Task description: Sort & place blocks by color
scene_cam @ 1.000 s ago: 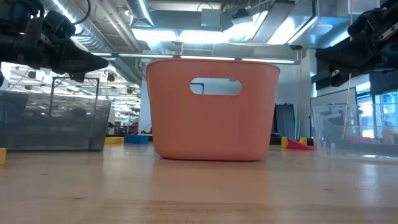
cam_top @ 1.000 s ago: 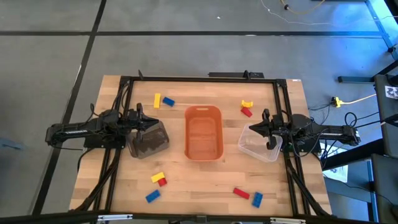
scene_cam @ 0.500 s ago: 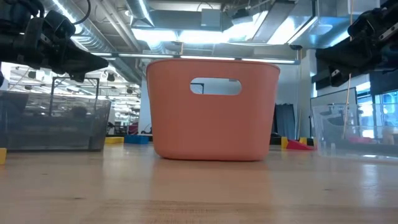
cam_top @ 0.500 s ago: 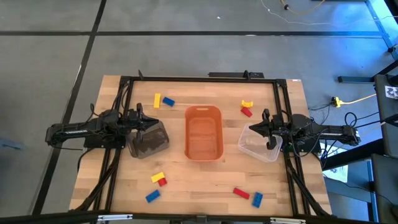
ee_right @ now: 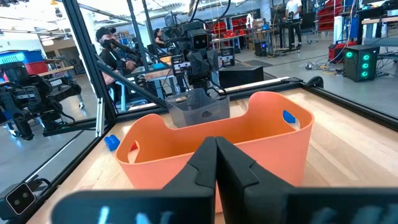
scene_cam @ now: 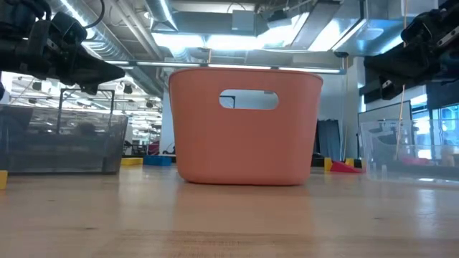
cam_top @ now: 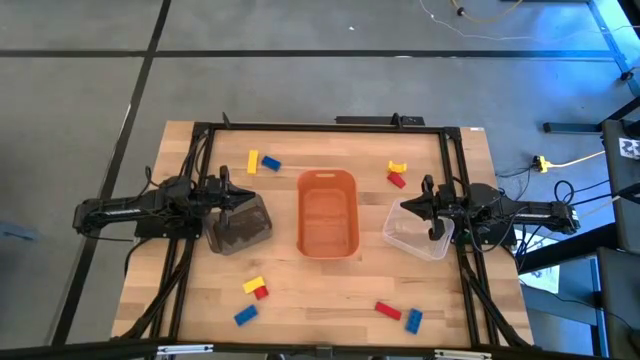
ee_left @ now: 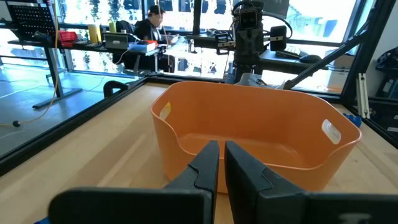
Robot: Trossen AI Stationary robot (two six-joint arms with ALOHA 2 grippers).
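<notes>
Wooden bench (cam_top: pixel 330 290), ringed by a dark frame and standing on a grey floor, is carrying an orange tub (cam_top: pixel 327 212) at its centre.

Left arm is waiting at the left side, its left hand (cam_top: pixel 236 199) hanging over a dark bin (cam_top: pixel 240 225); in the left wrist view the left hand (ee_left: pixel 221 163) is showing its two fingers nearly together with a thin gap, holding nothing and facing the orange tub (ee_left: pixel 249 134).

Right arm is waiting at the right side, its right hand (cam_top: pixel 431 211) hanging over a clear bin (cam_top: pixel 418 231); in the right wrist view the right hand (ee_right: pixel 216 163) is showing its fingers pressed together, holding nothing.

The blocks are lying loose on the bench in four groups, all outside the bins:
- far left: a yellow block (cam_top: pixel 253 161) just beside a blue block (cam_top: pixel 271 163);
- far right: a yellow block (cam_top: pixel 398 166) touching a red block (cam_top: pixel 396 180);
- near left: a yellow block (cam_top: pixel 253 285) touching a red block (cam_top: pixel 261 293), with a blue block (cam_top: pixel 245 315) near them;
- near right: a red block (cam_top: pixel 388 310) just beside a blue block (cam_top: pixel 414 320).

In the low view the orange tub (scene_cam: pixel 245 125) is filling the middle, with both arms hanging dark at the upper corners.

People are sitting at desks in the room beyond.
</notes>
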